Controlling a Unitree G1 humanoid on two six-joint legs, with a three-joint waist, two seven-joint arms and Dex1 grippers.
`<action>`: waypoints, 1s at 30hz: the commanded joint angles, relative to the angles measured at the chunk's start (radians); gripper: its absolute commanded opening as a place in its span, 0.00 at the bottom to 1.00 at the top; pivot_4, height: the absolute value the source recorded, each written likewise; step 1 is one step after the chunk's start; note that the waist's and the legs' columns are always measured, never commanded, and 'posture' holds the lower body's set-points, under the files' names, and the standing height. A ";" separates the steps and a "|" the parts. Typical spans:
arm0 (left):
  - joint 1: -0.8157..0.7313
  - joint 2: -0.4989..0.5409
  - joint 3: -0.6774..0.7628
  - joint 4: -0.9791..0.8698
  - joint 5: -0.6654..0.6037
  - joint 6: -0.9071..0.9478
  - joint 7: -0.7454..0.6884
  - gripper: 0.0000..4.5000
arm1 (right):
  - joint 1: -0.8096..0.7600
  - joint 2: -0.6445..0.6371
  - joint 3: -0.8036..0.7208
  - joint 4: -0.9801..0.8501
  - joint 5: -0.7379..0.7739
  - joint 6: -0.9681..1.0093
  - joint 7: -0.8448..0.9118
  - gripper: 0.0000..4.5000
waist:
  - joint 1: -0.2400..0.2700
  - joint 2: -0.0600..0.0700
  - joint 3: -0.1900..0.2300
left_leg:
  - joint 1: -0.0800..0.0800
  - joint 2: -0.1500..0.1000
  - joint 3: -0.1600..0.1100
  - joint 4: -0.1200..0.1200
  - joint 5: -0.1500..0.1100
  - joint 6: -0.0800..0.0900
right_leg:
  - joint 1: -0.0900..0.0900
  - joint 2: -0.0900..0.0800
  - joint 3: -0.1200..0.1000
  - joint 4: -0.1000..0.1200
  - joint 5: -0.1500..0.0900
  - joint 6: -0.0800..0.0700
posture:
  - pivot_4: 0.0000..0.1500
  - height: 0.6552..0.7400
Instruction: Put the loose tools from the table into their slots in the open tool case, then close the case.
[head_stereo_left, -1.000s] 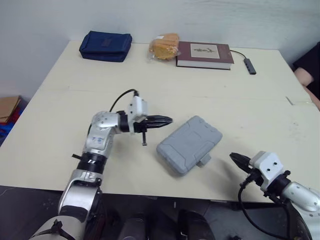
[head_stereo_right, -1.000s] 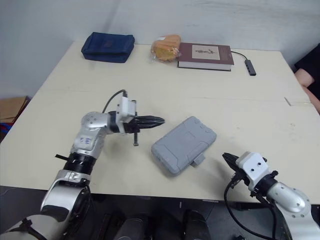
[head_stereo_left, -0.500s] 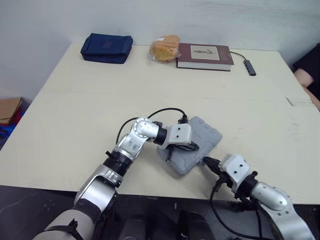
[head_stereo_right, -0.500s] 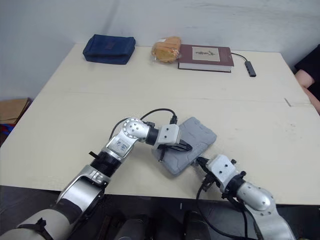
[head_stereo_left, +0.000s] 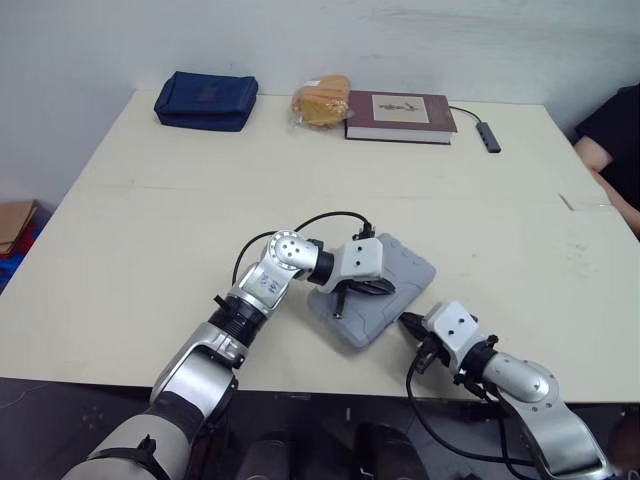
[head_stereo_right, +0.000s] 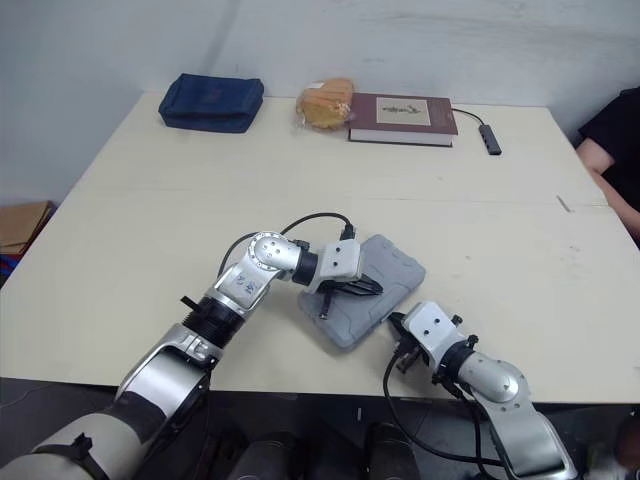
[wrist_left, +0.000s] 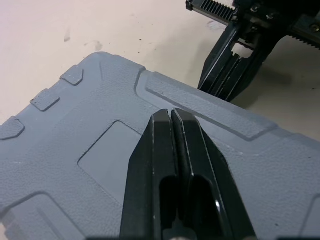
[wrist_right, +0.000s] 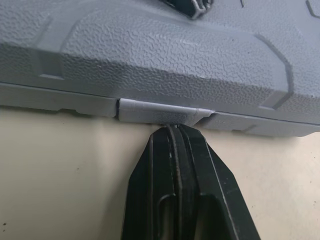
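Already the grey pebbled case (head_stereo_left: 398, 282) lies shut.

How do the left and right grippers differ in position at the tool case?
The left gripper lies on top of the tool case; the right gripper meets the latch on its side edge. The left is up on the case; the right is down by the table. Both have jaws shut.

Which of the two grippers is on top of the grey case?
The left gripper: its shut fingers lie over the case lid. The right gripper is at the side latch.
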 joint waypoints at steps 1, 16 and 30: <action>0.032 0.015 -0.081 0.105 0.095 0.017 0.004 0.01 | -0.039 0.009 0.003 -0.013 0.023 0.015 0.015 0.00 | -0.001 0.000 0.000 | 0.000 0.000 0.000 0.000 0.000 0.000 | 0.000 0.000 0.000 0.000 0.000 0.000 | 1.00 1.00; 0.041 -0.001 -0.103 0.173 0.101 -0.023 -0.014 0.01 | -0.125 0.036 0.014 0.073 0.083 -0.033 0.117 0.00 | -0.021 -0.006 -0.003 | 0.003 0.005 -0.001 -0.001 -0.002 -0.005 | 0.002 0.001 -0.003 0.001 -0.003 -0.005 | 1.00 1.00; 0.066 0.105 0.236 0.018 -0.254 -0.218 -0.145 0.01 | 0.198 -0.166 -0.301 -0.138 0.210 -0.230 0.293 0.00 | 0.002 0.004 0.006 | -0.004 0.006 0.000 -0.002 -0.002 -0.008 | -0.007 0.004 -0.005 0.003 -0.005 -0.008 | 1.00 1.00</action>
